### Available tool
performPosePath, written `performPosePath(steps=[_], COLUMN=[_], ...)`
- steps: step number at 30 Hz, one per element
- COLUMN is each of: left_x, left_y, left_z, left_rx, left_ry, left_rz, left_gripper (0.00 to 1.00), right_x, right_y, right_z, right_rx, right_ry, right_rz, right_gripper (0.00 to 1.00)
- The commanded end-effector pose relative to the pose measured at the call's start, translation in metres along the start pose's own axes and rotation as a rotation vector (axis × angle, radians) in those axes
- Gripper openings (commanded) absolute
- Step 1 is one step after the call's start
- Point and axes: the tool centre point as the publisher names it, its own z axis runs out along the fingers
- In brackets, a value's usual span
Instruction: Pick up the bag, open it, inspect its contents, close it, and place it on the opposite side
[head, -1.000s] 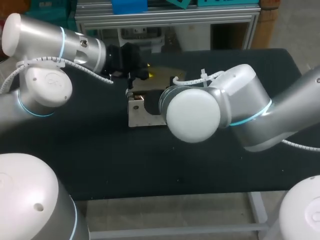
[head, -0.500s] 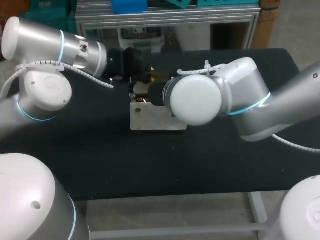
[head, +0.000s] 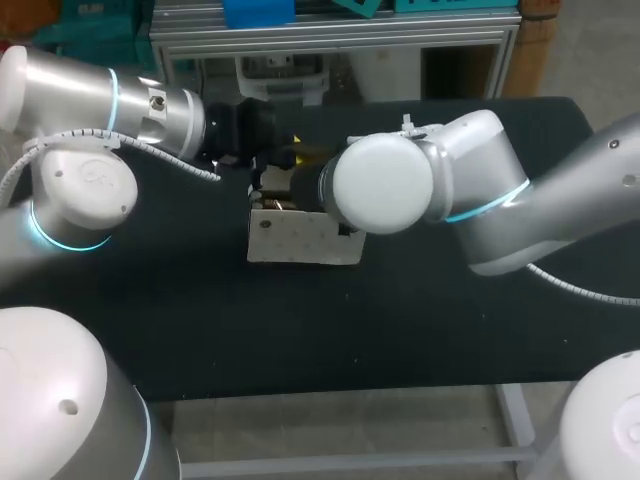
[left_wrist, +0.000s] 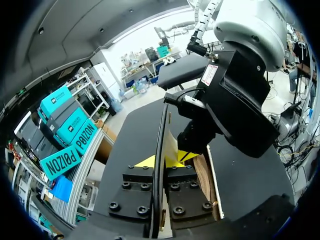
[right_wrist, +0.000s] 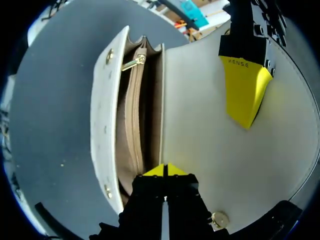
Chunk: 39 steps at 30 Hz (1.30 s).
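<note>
With the left tool (left_wrist: 165, 161) and right tool (right_wrist: 165, 171) clenching the handbag (head: 300, 240) open, its zip pocket (right_wrist: 132, 125) is showing at eleven o'clock; closing and placing are remaining.

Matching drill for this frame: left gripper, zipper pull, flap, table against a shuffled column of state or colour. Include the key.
1. left gripper
2. zipper pull
3. flap
4. table

A. cream, folded open off the bag
B. matte black work surface
C. shut on the flap's edge
D. gold, inside the open mouth

Pairs: 1-C, 2-D, 3-A, 4-B
</note>
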Motion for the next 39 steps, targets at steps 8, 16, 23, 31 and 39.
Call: performPosePath(steps=[8,16,23,31,39], left_x=[-0.008,-0.007,-0.002,0.002,0.002], left_y=[0.003,0.002,0.001,-0.001,0.000], left_z=[0.004,0.004,0.004,0.002,-0.001], left_rx=[-0.002,-0.001,0.008,0.025,0.040], left_ry=[-0.008,-0.006,0.006,0.010,-0.015], left_rz=[-0.024,-0.021,-0.001,0.023,0.038], left_gripper=[0.00,0.00,0.00,0.00,0.00], right_x=[0.003,0.005,0.001,0.000,0.016], right_y=[0.005,0.003,0.000,0.002,0.001], right_z=[-0.012,-0.003,0.006,0.020,0.024], right_rx=[-0.013,-0.015,-0.012,0.006,0.017], right_ry=[-0.040,-0.017,-0.003,0.042,0.088], right_rz=[-0.011,-0.009,0.004,-0.015,-0.028], right_gripper=[0.00,0.00,0.00,0.00,0.00])
